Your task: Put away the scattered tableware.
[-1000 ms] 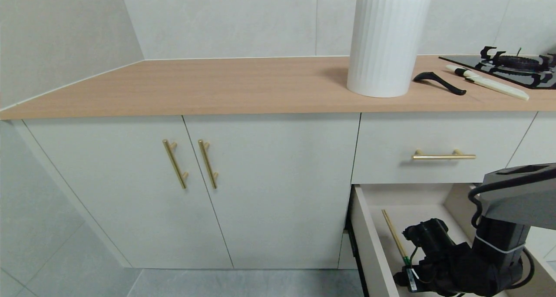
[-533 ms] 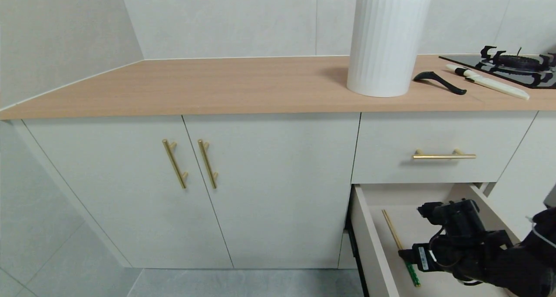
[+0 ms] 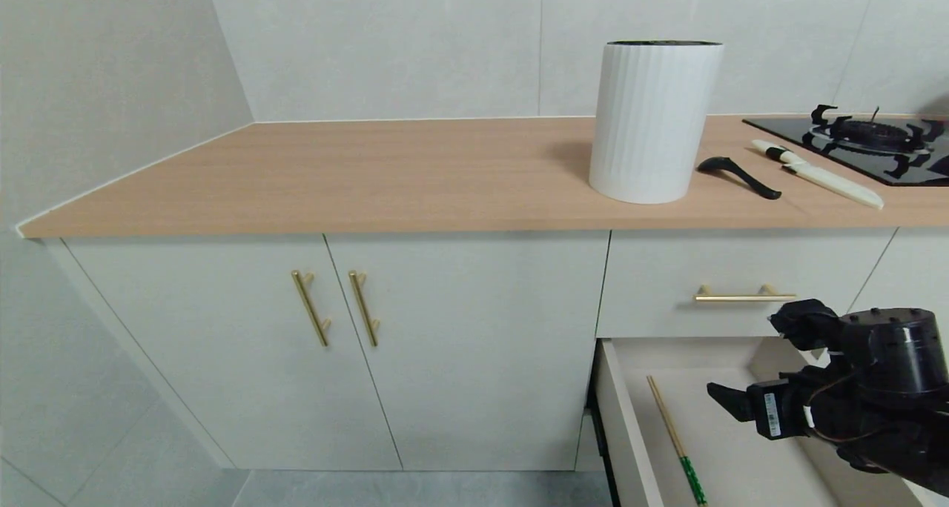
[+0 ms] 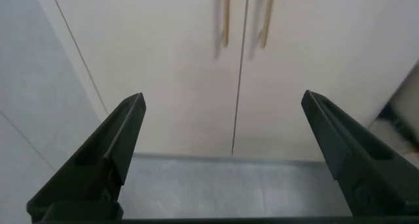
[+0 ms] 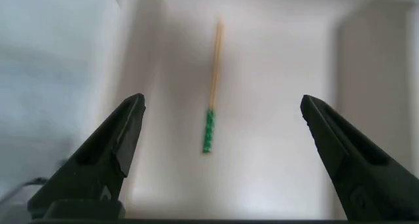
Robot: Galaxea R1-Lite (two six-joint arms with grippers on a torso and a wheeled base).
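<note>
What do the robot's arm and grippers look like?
The right gripper is matte black and blocky, with a white printed label on its side, thin black cables looping along it, and a round black wrist housing ringed with small bolts. The left gripper has two black, wedge-shaped fingers that taper towards their tips.

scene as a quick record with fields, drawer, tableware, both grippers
lower drawer: open
in drawer: pair of chopsticks with green ends, lying flat near the drawer's left wall
right gripper: open, empty, above the drawer
left gripper: open, empty, facing the cupboard doors
on counter: white ribbed container, black spoon, white knife
upper drawer: shut
</note>
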